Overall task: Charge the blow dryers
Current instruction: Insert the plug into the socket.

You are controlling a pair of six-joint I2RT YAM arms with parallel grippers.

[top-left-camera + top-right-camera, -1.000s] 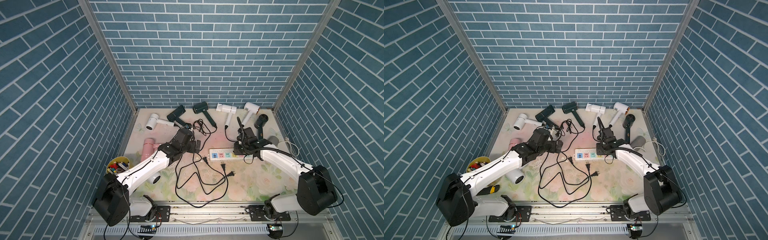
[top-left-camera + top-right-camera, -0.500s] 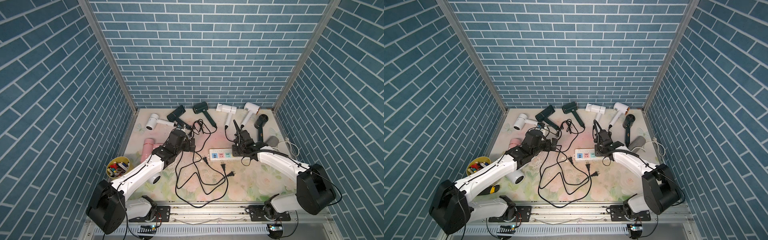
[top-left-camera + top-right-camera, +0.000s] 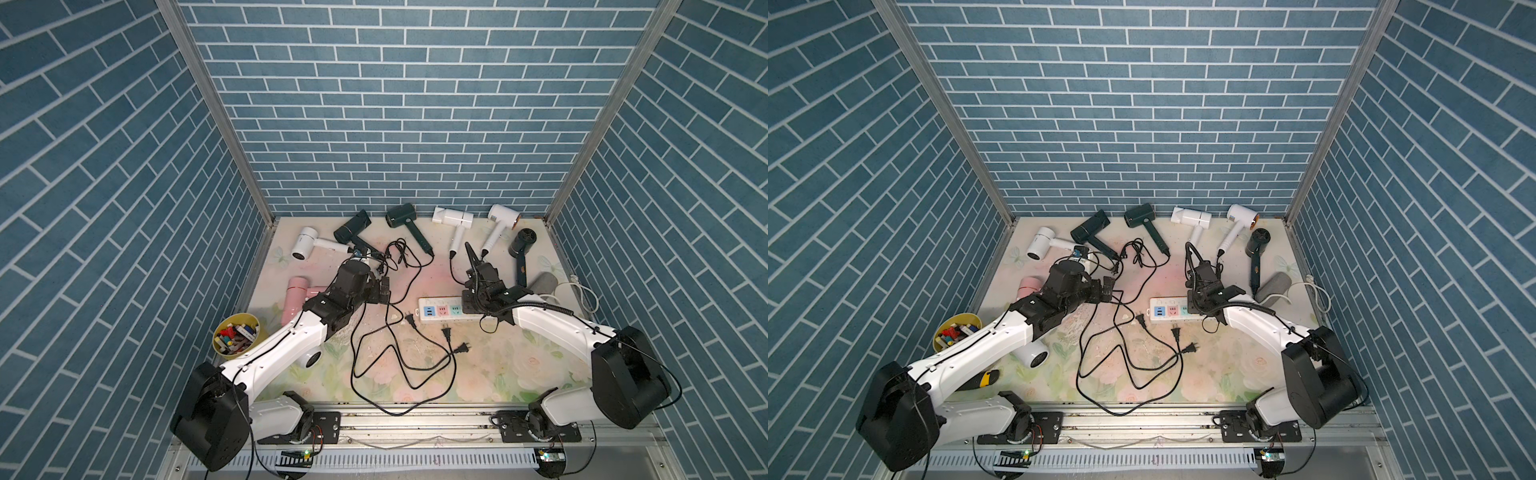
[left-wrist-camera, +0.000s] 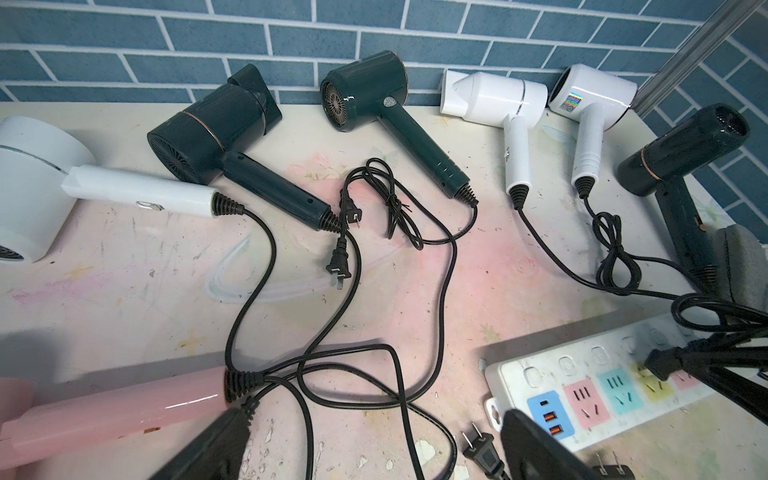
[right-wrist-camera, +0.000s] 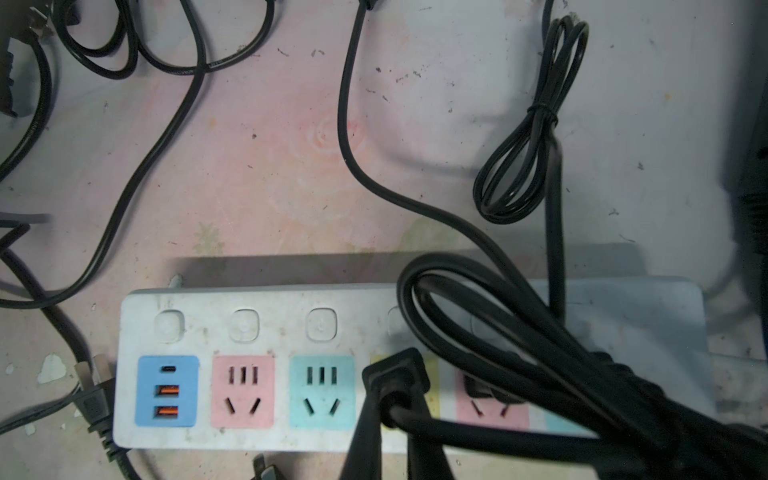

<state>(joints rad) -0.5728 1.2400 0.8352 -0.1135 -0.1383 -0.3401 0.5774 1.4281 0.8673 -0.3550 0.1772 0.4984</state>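
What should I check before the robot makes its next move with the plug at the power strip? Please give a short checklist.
1. The right gripper is shut on the plug: ok.
2. The plug sits over the yellow socket of the power strip: ok.
3. The plug is pushed fully in: cannot tell; its prongs are hidden.
4. The left gripper is open and holds nothing: ok.
5. The pink socket and the green socket are free: ok.
6. The cord loop is clear of the strip: not ok; it lies across it beyond the yellow socket.
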